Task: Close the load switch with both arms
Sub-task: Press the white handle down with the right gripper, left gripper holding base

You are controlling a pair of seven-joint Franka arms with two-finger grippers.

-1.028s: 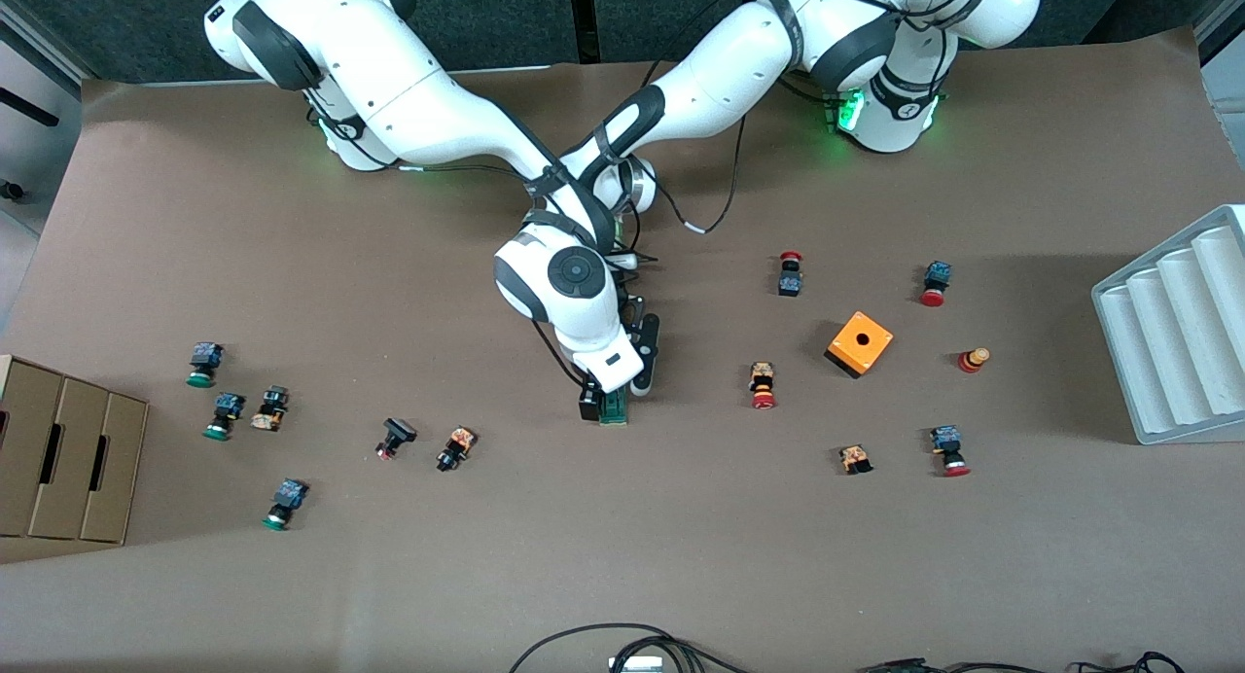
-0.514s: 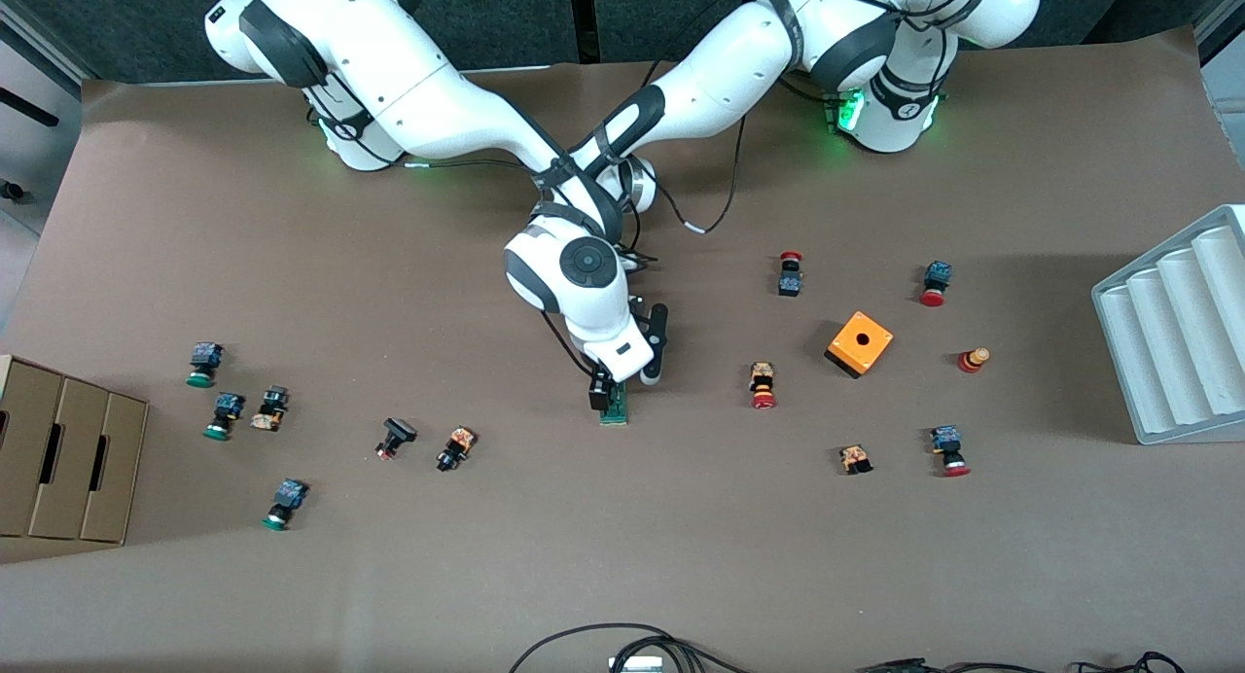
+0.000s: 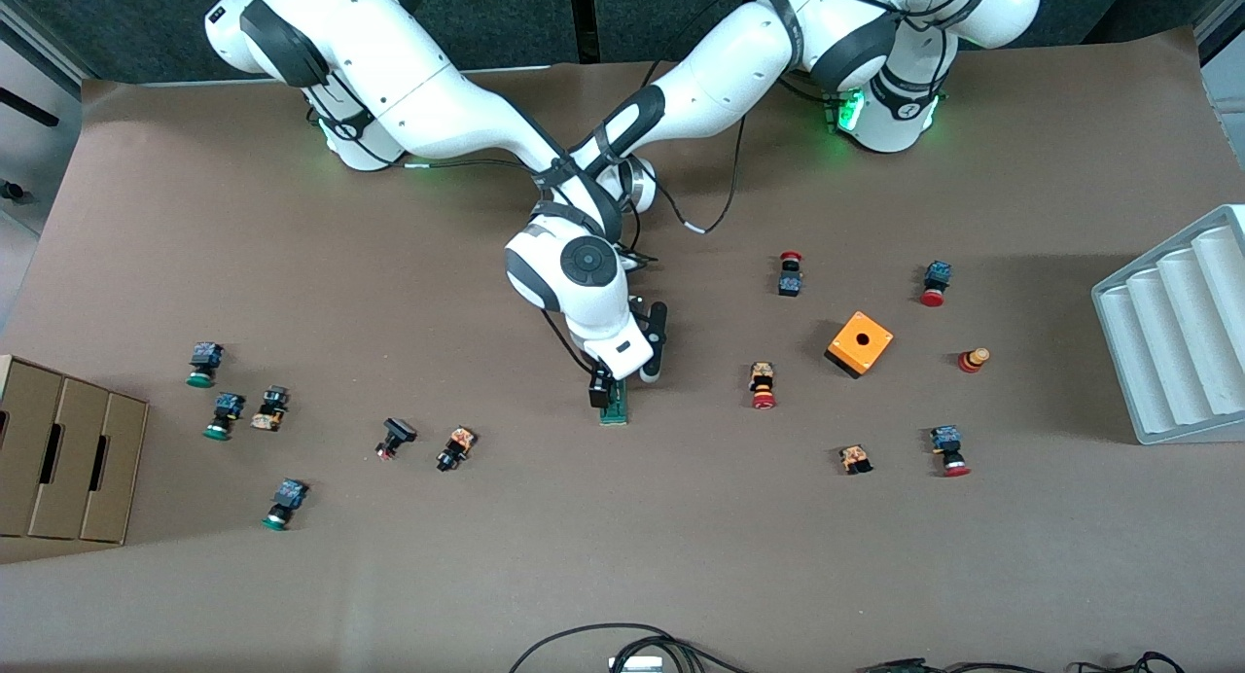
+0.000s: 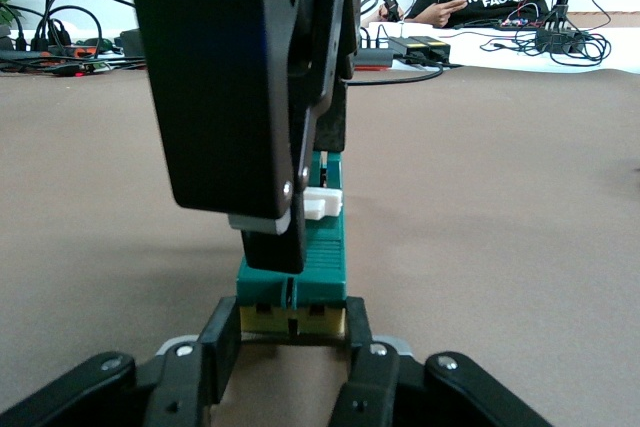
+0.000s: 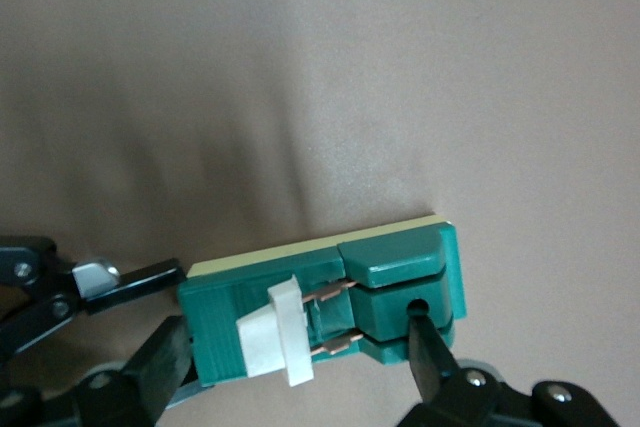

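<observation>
Load switch (image 3: 614, 407): dark-green block with a white sliding handle (image 5: 281, 332), lying flat on the brown table (image 3: 622, 547), well apart from the orange box (image 3: 860, 342) and toward the right arm's end from it.
Left gripper (image 4: 290, 342): low at the switch's end that is farther from the front camera; fingers (image 4: 222, 342) closed on both sides of the load switch, gripping it.
Right gripper (image 3: 624, 381): directly over the load switch; fingers spread wide, one fingertip (image 5: 425, 347) touching the green body beside the handle.
Both arms: meeting at the load switch.
</observation>
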